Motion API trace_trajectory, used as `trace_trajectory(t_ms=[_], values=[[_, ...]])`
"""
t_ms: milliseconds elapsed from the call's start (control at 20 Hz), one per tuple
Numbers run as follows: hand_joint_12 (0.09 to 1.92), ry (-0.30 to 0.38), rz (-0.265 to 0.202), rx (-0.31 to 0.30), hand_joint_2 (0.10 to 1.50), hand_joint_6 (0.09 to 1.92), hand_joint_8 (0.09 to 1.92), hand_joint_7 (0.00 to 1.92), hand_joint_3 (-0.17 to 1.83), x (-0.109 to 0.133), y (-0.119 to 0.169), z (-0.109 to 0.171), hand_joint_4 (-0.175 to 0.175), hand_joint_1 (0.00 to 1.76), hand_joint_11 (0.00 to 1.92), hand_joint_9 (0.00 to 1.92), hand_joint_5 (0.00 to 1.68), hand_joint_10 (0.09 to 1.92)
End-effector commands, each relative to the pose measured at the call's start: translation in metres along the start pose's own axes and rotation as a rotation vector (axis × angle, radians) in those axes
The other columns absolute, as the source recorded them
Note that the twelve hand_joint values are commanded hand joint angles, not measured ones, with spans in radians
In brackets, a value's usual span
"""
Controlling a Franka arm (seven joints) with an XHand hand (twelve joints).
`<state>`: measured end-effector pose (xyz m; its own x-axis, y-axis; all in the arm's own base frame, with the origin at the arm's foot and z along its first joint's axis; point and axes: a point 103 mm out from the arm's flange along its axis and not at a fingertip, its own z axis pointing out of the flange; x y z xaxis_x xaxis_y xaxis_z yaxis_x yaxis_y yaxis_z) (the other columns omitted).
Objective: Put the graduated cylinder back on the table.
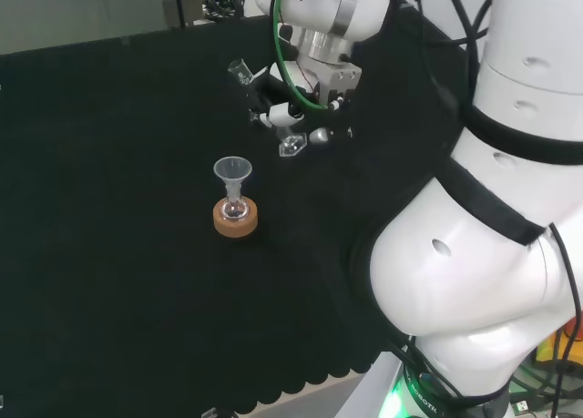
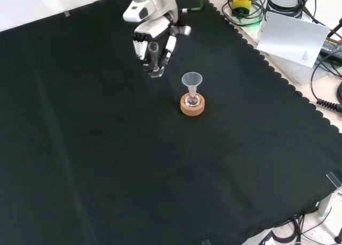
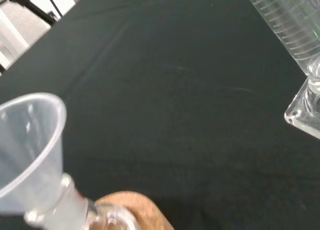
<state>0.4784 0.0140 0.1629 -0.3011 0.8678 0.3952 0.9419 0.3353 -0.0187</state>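
The clear graduated cylinder (image 1: 264, 104) is held tilted in the black and white hand (image 1: 290, 110), its mouth up and to the left in the head view and its foot (image 1: 292, 146) just below the fingers, well above the cloth. From the front, the hand (image 2: 152, 34) has its fingers curled round the cylinder (image 2: 154, 57), whose foot hangs well above the cloth. Up close at the wrist, the cylinder's ribbed wall (image 3: 290, 24) and angular foot (image 3: 306, 112) show large.
A clear funnel (image 1: 232, 174) stands in a small flask on a cork ring (image 1: 235, 219), in front of the hand in the head view. In the front view the funnel (image 2: 192, 81) and ring (image 2: 192, 106) lie right of the hand. The funnel (image 3: 27, 145) looms in the wrist view.
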Motion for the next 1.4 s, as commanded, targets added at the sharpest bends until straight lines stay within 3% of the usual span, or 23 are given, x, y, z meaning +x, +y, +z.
trace_trajectory(t_ms=[50, 550, 1400], values=[[0.71, 0.156, -0.069, -0.11, 1.15, 1.11, 0.4, 1.2, 0.0, -0.027, 0.045, 0.024, -0.069, 1.09, 1.33, 1.43, 0.92, 0.09], [0.71, 0.213, -0.112, -0.195, 1.15, 1.11, 0.4, 1.19, 0.0, -0.037, 0.076, 0.046, -0.075, 1.1, 1.32, 1.42, 0.91, 0.09], [0.71, 0.298, -0.104, -0.222, 1.16, 1.12, 0.4, 1.19, 0.0, -0.055, 0.107, 0.064, -0.079, 1.1, 1.32, 1.42, 0.91, 0.09]])
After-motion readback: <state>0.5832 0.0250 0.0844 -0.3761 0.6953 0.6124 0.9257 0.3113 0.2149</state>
